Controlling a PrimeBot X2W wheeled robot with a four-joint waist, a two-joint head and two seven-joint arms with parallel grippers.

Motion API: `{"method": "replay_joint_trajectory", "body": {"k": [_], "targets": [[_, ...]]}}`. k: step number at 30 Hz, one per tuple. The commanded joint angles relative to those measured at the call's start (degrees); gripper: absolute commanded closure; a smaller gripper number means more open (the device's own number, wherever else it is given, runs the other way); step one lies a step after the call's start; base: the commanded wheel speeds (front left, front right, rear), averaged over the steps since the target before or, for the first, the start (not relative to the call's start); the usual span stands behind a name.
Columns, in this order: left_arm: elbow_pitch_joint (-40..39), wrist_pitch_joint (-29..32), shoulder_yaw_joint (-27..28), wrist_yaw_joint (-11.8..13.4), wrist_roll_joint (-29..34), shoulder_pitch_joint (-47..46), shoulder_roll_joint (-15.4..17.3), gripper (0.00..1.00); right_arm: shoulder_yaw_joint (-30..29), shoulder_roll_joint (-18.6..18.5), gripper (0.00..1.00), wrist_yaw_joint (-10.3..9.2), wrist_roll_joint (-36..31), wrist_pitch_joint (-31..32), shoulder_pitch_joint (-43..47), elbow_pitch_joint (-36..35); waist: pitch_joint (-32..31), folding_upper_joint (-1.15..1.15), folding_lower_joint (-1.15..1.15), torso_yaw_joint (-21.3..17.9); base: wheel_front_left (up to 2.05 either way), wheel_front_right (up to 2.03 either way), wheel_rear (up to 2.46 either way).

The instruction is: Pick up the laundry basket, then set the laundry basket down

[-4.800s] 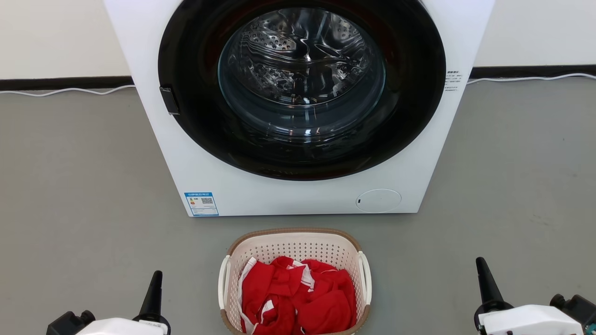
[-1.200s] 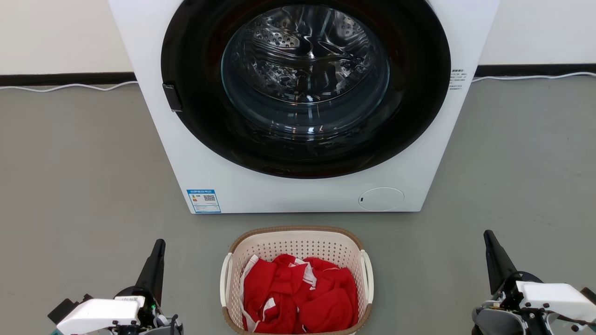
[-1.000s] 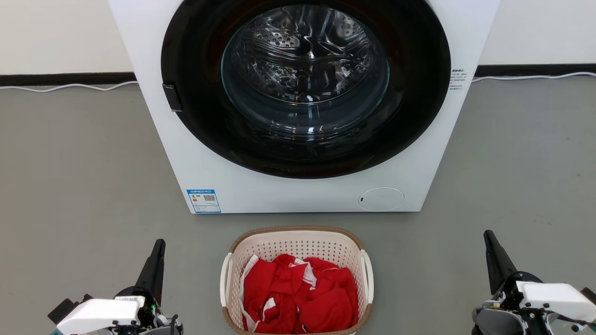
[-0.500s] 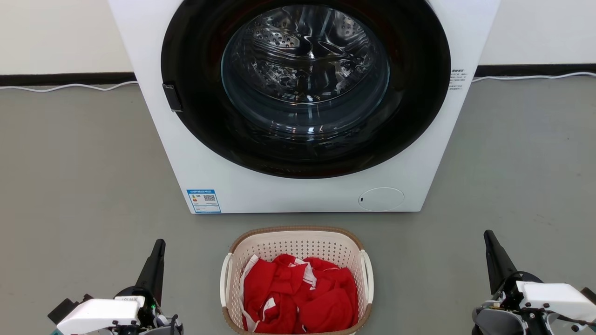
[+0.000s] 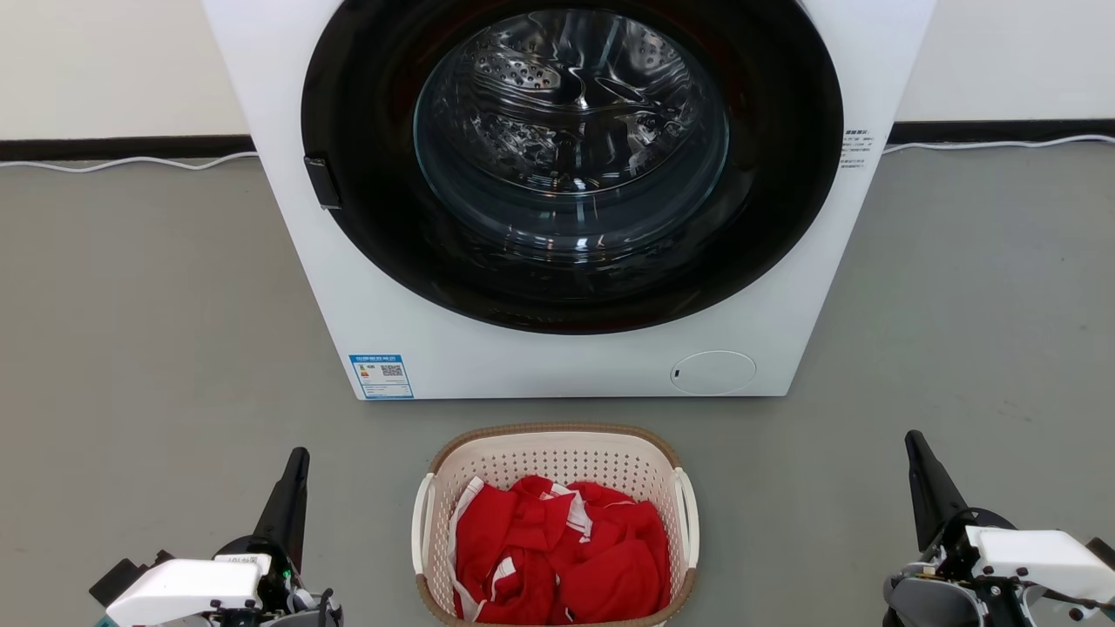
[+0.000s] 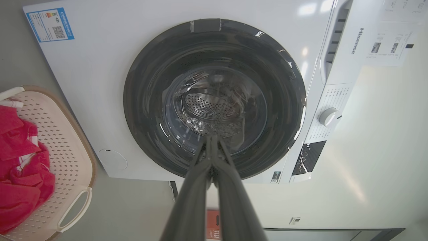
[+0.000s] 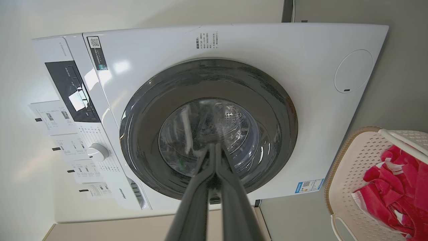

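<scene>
Squarely before the washing machine (image 5: pixel 557 370) sits the laundry basket (image 5: pixel 557 460), down on the grey floor (image 5: pixel 157 331) with a strip of bare floor between it and the machine's white front. Its brown rim and both white side handles are free; nothing grips them. Red clothing with white trim (image 5: pixel 557 549) lies heaped inside.

The left gripper (image 5: pixel 297 461) is at the lower left of the head view, well apart from the basket's left handle. Its two dark fingers are pressed together into a single point and hold nothing. The right gripper (image 5: pixel 915 444) stands at the lower right (rather farther out from the basket than the left one), likewise closed tight and empty. Both point up the view, toward the washer.

Seen from the left wrist, that gripper (image 6: pixel 212 139) has its fingers (image 6: pixel 194 190) meeting at the tips in front of the dark round door, and the basket (image 6: pixel 67 134) lies at the view's left edge. From the right wrist the picture is much the same: the gripper (image 7: pixel 214 147) is closed against the door glass, with the basket (image 7: pixel 354 167) in the lower right corner.

On the washer's front a blue label (image 5: pixel 381 376) sits at the lower left and a round cover (image 5: pixel 712 373) at the lower right. A steel drum shows through the glass, and a white cable (image 5: pixel 131 163) runs along the foot of the wall.
</scene>
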Motion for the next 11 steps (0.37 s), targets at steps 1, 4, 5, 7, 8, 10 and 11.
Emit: {"method": "replay_joint_trajectory", "body": {"k": [1, 4, 5, 7, 8, 10, 11], "targets": [[-1.68, 0.35, 1.78, -0.58, -0.27, -3.22, 0.56, 1.0, 1.06, -0.33, 1.0, 0.42, 0.34, 0.57, -2.36, -1.76, 0.0, 0.0, 0.0, 0.0, 0.0, 0.0, 0.0], [-1.68, 0.35, 1.78, -0.58, -0.27, -3.22, 0.56, 1.0, 1.06, -0.33, 1.0, 0.42, 0.34, 0.58, -2.36, -1.76, 0.0, 0.0, 0.0, 0.0, 0.0, 0.0, 0.0], [-1.68, 0.35, 1.78, -0.58, -0.27, -3.22, 0.56, 1.0, 1.06, -0.33, 1.0, 0.42, 0.33, 0.58, -2.36, -1.76, 0.0, 0.0, 0.0, 0.0, 0.0, 0.0, 0.0], [-1.68, 0.35, 1.78, -0.58, -0.27, -3.22, 0.56, 1.0, 1.05, -0.33, 1.0, 0.42, 0.33, 0.58, -2.36, -1.76, 0.0, 0.0, 0.0, 0.0, 0.0, 0.0, 0.0], [-1.68, 0.35, 1.78, -0.58, -0.27, -3.22, 0.56, 1.0, 1.05, -0.32, 1.0, 0.42, 0.33, 0.59, -2.36, -1.76, 0.0, 0.0, 0.0, 0.0, 0.0, 0.0, 0.0], [-1.68, 0.35, 1.78, -0.58, -0.27, -3.22, 0.56, 1.0, 1.05, -0.32, 1.0, 0.42, 0.33, 0.59, -2.36, -1.76, 0.0, 0.0, 0.0, 0.0, 0.0, 0.0, 0.0], [-1.68, 0.35, 1.78, -0.58, -0.27, -3.22, 0.56, 1.0, 1.04, -0.32, 1.0, 0.42, 0.33, 0.59, -2.36, -1.76, 0.0, 0.0, 0.0, 0.0, 0.0, 0.0, 0.0]]}}
